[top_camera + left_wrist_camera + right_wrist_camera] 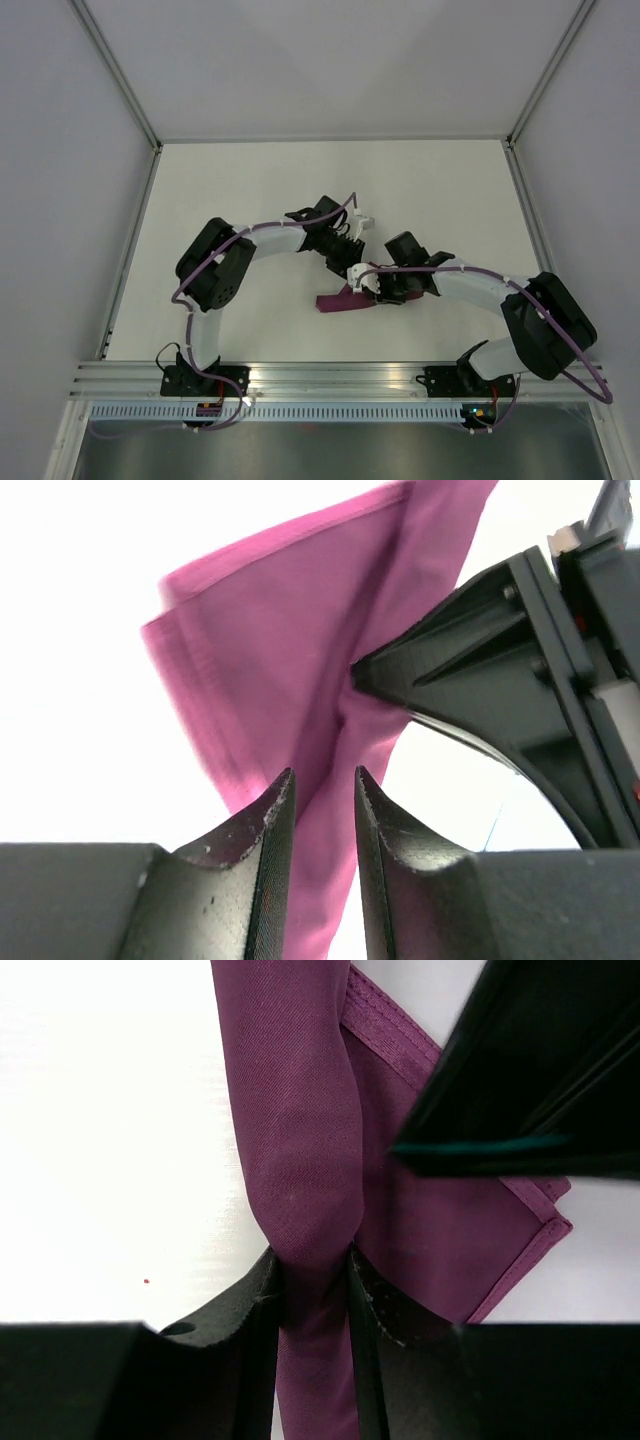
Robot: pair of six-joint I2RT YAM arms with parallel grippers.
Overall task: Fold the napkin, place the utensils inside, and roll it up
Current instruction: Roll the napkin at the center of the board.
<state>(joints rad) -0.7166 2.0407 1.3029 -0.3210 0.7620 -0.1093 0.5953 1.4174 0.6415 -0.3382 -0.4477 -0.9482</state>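
The plum-purple napkin [338, 300] is bunched into a narrow folded strip near the table's middle front, mostly hidden under both grippers. My left gripper [352, 268] comes from the upper left. In the left wrist view [323, 775] its jaws stand narrowly apart with a fold of the napkin [300, 630] between them. My right gripper [364, 286] is shut on the napkin [300, 1140], which is pinched into a tight ridge between its fingertips [312, 1255]. The two grippers almost touch. The utensils are hidden.
The white table [250, 200] is enclosed by pale walls at the left, back and right. An aluminium rail [330, 375] runs along the near edge by the arm bases. The left gripper's fingers [520, 1080] fill the right wrist view's upper right.
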